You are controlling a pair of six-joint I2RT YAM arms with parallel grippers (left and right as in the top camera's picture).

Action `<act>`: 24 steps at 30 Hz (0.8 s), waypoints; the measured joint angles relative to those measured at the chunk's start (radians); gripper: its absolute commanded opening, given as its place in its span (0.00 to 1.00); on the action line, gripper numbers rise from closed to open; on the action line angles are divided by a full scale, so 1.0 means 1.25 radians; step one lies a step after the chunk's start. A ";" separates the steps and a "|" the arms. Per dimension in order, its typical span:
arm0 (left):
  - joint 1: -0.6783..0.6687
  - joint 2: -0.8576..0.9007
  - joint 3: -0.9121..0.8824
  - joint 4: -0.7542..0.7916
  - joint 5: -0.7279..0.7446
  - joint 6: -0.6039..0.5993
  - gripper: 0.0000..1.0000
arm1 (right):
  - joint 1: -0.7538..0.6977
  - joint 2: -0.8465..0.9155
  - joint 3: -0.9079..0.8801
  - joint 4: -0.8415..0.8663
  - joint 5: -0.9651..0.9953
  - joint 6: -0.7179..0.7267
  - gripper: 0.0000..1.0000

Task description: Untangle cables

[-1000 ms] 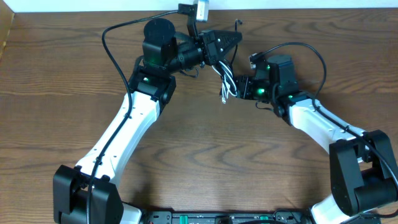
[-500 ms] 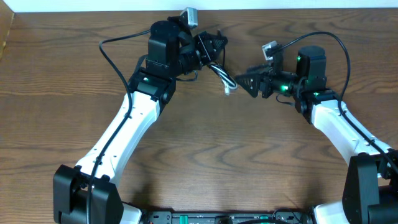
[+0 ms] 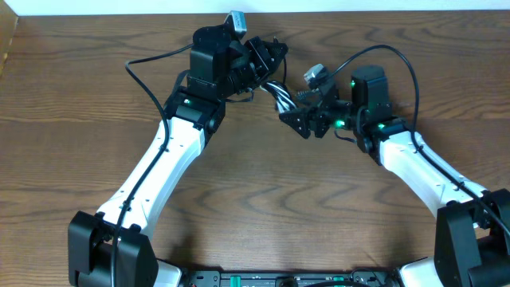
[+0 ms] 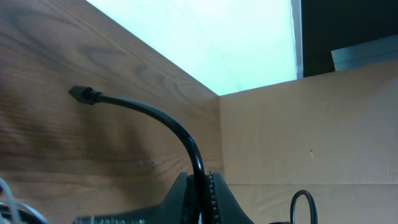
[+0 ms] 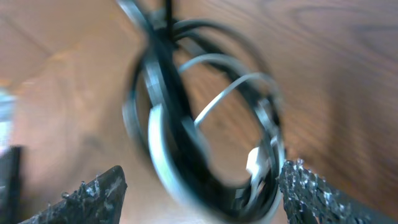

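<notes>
The cables (image 3: 279, 94) are a small tangle of thin black and white loops that hangs from my left gripper (image 3: 269, 54) near the table's back edge. In the left wrist view the left gripper (image 4: 202, 180) is shut on the black cable (image 4: 168, 124), which arcs up and left to its plug (image 4: 78, 93). My right gripper (image 3: 292, 119) is open just below and right of the tangle. In the right wrist view the blurred loops (image 5: 205, 118) lie between the spread fingers (image 5: 93, 194) of the right gripper (image 5: 202, 196), and a white plug (image 5: 254, 163) shows near the right finger.
The table's back edge (image 3: 382, 12) meets a white wall just behind the left gripper. Thick black cords (image 3: 139, 64) arch over both arms. Bare wooden tabletop (image 3: 303, 199) spreads in front between the arms.
My right gripper drew away to the right, spread its jaws, then came back left up to the tangle. The left gripper kept its hold and shifted the tangle slightly down and to the left.
</notes>
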 measured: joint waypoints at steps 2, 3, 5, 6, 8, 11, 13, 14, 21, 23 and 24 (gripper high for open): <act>0.000 0.000 0.000 0.000 0.000 -0.010 0.08 | 0.009 0.000 0.000 0.001 0.050 -0.015 0.72; 0.000 0.000 0.000 0.000 0.000 -0.016 0.08 | 0.010 0.000 0.000 0.005 0.071 -0.026 0.70; 0.000 0.000 0.000 0.000 0.001 -0.029 0.07 | 0.011 0.000 0.000 0.023 0.100 -0.042 0.62; 0.000 0.000 0.000 0.000 0.003 -0.036 0.07 | 0.011 0.000 0.000 0.034 0.109 -0.048 0.58; 0.000 0.000 0.000 0.000 0.003 -0.045 0.07 | 0.011 0.000 0.000 0.050 0.123 -0.060 0.44; 0.000 0.000 0.000 0.000 0.003 -0.056 0.08 | 0.011 0.002 0.000 0.047 0.133 -0.064 0.22; 0.001 0.000 0.000 0.000 0.003 -0.061 0.07 | 0.011 0.005 0.000 0.039 0.131 -0.070 0.14; 0.003 0.000 0.000 0.000 0.003 -0.062 0.08 | 0.011 0.007 0.000 0.037 0.125 -0.072 0.11; 0.016 0.000 0.000 -0.028 -0.031 -0.055 0.07 | 0.011 0.008 0.000 0.008 0.047 -0.062 0.01; 0.017 0.000 0.000 -0.068 -0.074 -0.034 0.08 | 0.011 0.008 0.000 -0.020 0.015 -0.056 0.01; 0.017 0.000 0.000 -0.089 -0.099 -0.023 0.08 | 0.011 0.008 0.000 -0.034 -0.004 -0.054 0.01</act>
